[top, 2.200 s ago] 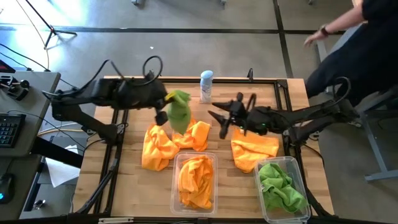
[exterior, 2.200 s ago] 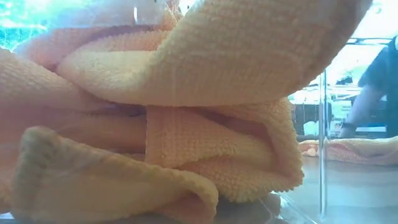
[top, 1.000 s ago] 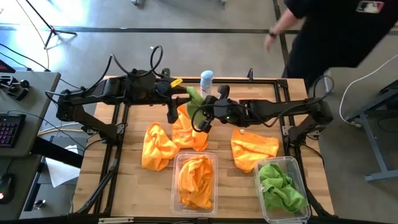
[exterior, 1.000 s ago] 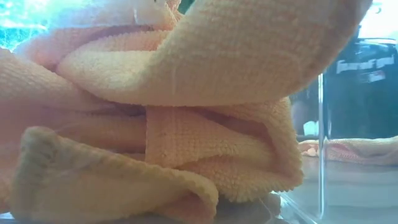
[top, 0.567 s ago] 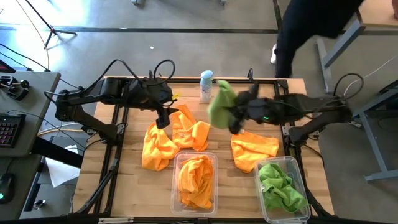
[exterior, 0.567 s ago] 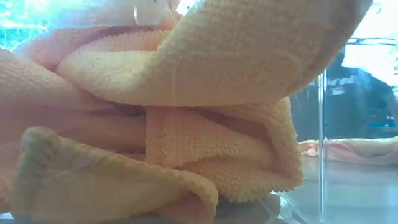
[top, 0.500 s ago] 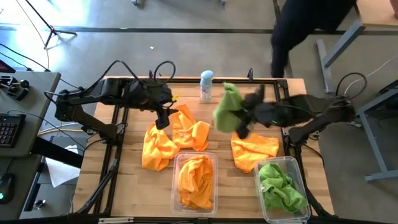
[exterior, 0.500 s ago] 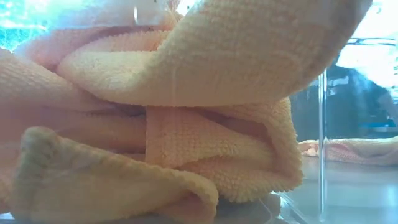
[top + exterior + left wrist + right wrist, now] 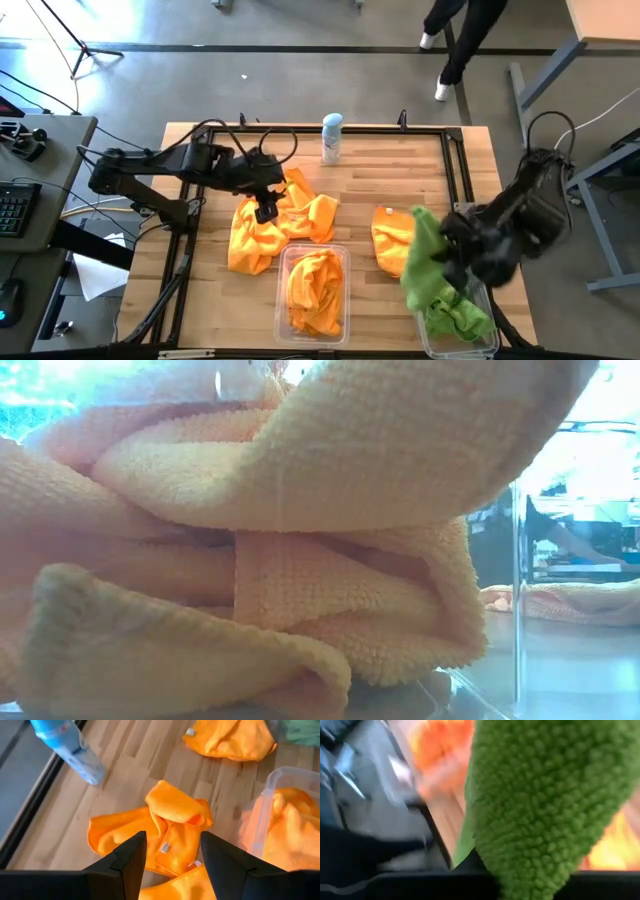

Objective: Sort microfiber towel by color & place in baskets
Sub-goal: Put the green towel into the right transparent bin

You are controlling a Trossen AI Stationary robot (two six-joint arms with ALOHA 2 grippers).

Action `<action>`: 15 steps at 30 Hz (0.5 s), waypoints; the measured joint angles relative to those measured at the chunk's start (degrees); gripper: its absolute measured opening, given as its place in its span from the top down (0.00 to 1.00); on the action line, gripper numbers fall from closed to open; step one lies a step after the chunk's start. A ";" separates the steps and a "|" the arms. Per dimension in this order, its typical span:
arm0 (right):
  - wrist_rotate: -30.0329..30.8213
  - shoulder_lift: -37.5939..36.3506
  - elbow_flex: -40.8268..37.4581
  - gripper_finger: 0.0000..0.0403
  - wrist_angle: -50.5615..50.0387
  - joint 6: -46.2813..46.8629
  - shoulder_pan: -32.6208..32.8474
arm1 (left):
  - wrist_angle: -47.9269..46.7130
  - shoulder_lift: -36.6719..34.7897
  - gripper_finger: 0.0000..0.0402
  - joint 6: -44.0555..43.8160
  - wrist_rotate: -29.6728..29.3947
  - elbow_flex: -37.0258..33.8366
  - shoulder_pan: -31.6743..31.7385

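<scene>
So right gripper (image 9: 447, 262) is clamped on a green towel (image 9: 425, 262) dangling over the bin of greens (image 9: 483, 292); I'd centre it over the opening before letting go so nothing drapes the rim. Half a second ago that towel was up mid-table. Farther back, left gripper (image 9: 266, 208), fingers (image 9: 131, 856) apart, hovers above the orange pile (image 9: 300, 215), lower than before.

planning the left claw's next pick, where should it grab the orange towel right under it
Probably the raised folded hump of the orange towel, taken from straight above. That fold stands proud of the table, so the open left claw can straddle it without scraping wood.
</scene>
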 joint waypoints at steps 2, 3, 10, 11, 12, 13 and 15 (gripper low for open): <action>-3.94 1.39 0.00 1.00 -3.84 5.44 3.64 | 0.06 0.04 0.57 -1.25 -0.02 -0.43 -0.33; -5.61 2.20 0.00 1.00 -5.20 7.41 5.28 | 0.08 0.01 0.57 -1.81 -0.04 -0.55 -0.45; -9.42 8.83 -0.35 1.00 -5.20 8.41 14.05 | 0.17 0.00 0.57 -5.25 -1.98 -0.72 -1.40; -9.44 10.07 -0.37 1.00 -5.39 7.72 14.84 | 0.17 0.00 0.57 -5.54 -2.01 -0.72 -1.48; -9.44 11.38 -0.37 1.00 -5.29 6.45 15.47 | 0.14 0.00 0.57 -5.98 -2.01 -0.72 -1.58; -9.76 12.72 -0.37 1.00 -5.07 5.13 15.97 | 0.11 0.00 0.57 -6.35 -2.03 -0.72 -1.70; -11.45 15.53 -0.37 1.00 -5.18 3.90 16.37 | 0.11 0.00 0.57 -6.54 -2.01 -0.72 -1.74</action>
